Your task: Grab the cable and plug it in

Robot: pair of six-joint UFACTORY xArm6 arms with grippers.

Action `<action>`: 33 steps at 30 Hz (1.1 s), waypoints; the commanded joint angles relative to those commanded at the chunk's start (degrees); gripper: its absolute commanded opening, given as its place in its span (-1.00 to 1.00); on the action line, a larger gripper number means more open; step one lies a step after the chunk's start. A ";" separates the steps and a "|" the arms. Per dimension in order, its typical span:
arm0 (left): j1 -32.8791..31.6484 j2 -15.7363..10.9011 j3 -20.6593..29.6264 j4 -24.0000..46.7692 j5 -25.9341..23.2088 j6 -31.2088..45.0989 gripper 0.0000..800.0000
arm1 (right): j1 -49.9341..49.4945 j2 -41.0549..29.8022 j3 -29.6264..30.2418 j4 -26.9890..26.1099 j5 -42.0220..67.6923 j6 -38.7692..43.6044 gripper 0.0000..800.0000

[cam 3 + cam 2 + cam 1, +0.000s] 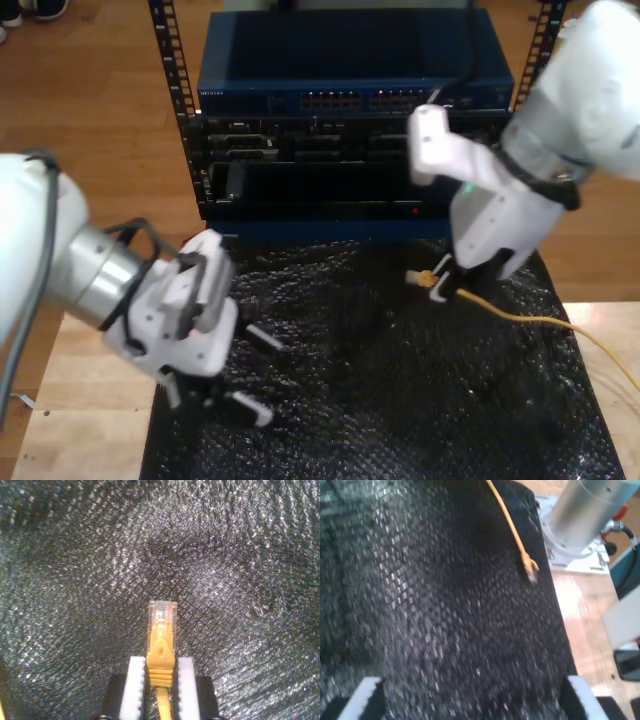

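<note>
**Plug in hand, port yet to find**

Over the exterior view's left side of the black mat, my first gripper hangs with its white-tipped fingers spread wide and nothing between them. Nearer the middle, the rack of network gear stands behind the mat, a row of small ports along its blue switch. Toward the exterior view's right, my second gripper is clamped on the cable just behind its clear plug — the plug juts straight out past the pads, raised above the mat, while the yellow line trails off to the right edge.

The step in hand looks like bringing my first gripper over to take the plug from the second. Plugging it in well after that likely means keeping the plug square in the pads, lining it up straight with one opening — its clip side matched to the port's notch — and pushing gently, with slack left in the cable.
</note>
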 joint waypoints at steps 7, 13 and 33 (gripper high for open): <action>-4.57 2.37 -3.52 -2.81 -2.81 -2.99 1.00 | -1.41 -1.05 0.09 3.60 2.46 -1.76 -0.98; -8.53 3.16 -4.92 -5.19 -4.57 -2.73 1.00 | -1.49 -1.93 -0.09 3.78 3.34 -1.76 -0.98; -10.46 6.59 -10.46 -12.04 -4.75 -2.37 1.00 | -1.32 -3.78 0.18 7.38 3.52 -1.58 -0.98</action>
